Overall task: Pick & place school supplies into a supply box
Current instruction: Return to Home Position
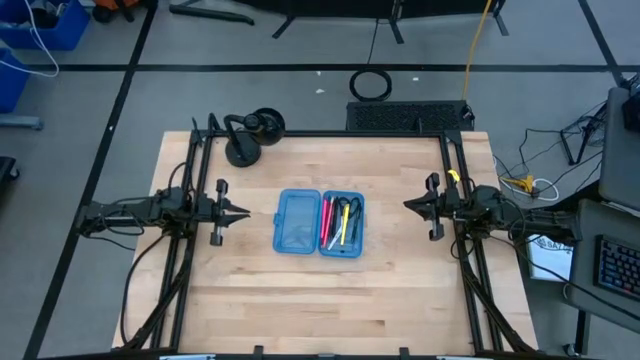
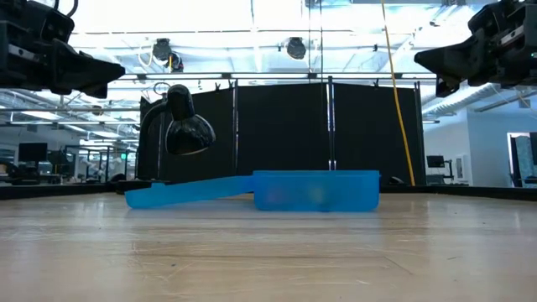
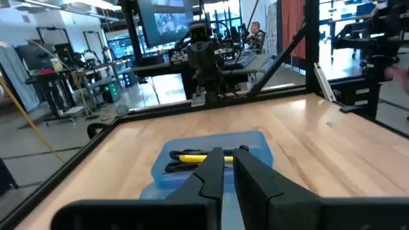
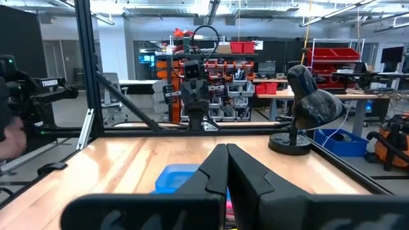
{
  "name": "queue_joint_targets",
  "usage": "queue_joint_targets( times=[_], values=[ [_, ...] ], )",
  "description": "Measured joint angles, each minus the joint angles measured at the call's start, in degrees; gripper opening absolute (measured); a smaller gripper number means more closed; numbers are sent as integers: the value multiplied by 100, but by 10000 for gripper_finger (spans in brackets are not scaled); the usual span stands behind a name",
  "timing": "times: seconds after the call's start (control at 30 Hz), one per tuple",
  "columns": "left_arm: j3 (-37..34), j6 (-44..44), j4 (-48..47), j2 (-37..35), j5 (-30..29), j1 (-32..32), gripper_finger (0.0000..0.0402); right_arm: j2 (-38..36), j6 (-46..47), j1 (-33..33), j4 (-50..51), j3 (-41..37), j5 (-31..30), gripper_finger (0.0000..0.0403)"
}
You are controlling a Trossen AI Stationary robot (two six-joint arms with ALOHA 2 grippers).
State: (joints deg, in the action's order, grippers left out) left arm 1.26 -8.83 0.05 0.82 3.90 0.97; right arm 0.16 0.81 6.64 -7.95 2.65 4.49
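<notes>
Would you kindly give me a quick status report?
Left gripper slightly open, right gripper shut, empty, raised at the sides. Supplies inside open supply box. Nothing in the way.

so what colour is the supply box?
Translucent blue. The supply box shows best in the high view.

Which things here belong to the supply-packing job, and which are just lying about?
Job: translucent blue plastic pencil case, open; pink, yellow and black pens inside its deeper half; left gripper and right gripper, raised at either side.
Lying about: black desk lamp with round base.
</notes>
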Motion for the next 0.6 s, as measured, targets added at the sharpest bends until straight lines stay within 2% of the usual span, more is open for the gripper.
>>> queue_joint_targets(
  times=[0.6],
  values=[
    [0, -24, 7, 2, 7, 0, 42, 0, 1, -1, -37, -2, 3, 0]
  ],
)
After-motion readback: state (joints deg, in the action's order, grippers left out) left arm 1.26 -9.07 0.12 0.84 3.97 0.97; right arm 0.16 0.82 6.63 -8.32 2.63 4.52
